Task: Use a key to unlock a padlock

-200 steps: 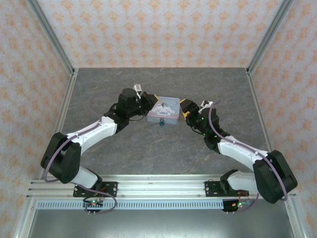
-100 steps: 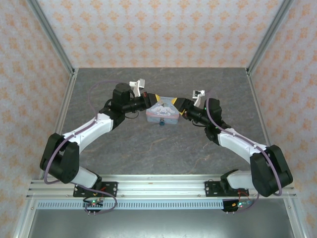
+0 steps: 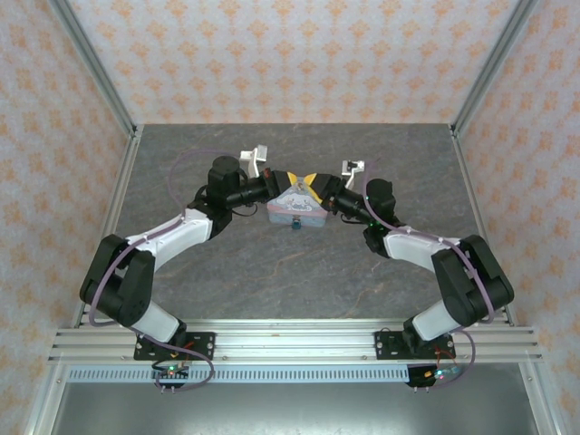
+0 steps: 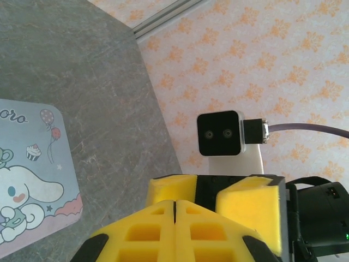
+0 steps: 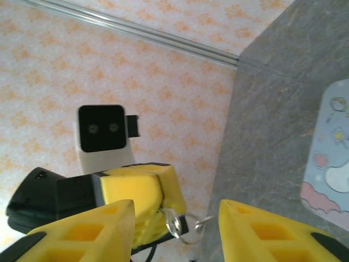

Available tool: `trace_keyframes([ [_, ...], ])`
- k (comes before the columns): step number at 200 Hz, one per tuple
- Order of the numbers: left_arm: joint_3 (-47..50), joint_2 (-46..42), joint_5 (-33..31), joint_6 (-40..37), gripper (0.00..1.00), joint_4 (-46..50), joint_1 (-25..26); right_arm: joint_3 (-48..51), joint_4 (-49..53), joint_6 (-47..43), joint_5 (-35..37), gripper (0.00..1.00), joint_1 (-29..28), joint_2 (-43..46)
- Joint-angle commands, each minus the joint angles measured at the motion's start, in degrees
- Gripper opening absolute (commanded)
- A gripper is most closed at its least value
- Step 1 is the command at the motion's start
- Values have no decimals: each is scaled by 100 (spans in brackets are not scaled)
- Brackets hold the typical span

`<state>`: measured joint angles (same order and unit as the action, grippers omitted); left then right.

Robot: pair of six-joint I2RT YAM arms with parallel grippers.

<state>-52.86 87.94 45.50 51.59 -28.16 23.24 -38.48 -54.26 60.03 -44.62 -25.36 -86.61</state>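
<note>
Grey stone tabletop holds the padlock at the tin box's lower edge, mid-frame. Left gripper is pinched shut on the key; right gripper, half-open and empty, should close squarely before release.

Count, qty per kind:
- arms x2: left arm, right arm
- pincers x2: left pincer, right pincer
- tin box x1
- padlock x1
- sm. metal rings x2, linked
- bench x1
</note>
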Motion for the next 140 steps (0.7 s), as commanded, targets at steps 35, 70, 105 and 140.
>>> trace_keyframes([
  [35,51,100,155,325,0,-717,10,-257,-738,133,-99,40,-124,-152],
  [70,-4,109,223,305,0,-660,27,-281,-761,140,-143,33,-142,-248],
  [105,-27,135,268,291,0,-625,31,-287,-797,131,-217,24,-151,-295],
  [140,-80,170,350,286,0,-591,34,-295,-814,94,-355,18,-146,-326],
])
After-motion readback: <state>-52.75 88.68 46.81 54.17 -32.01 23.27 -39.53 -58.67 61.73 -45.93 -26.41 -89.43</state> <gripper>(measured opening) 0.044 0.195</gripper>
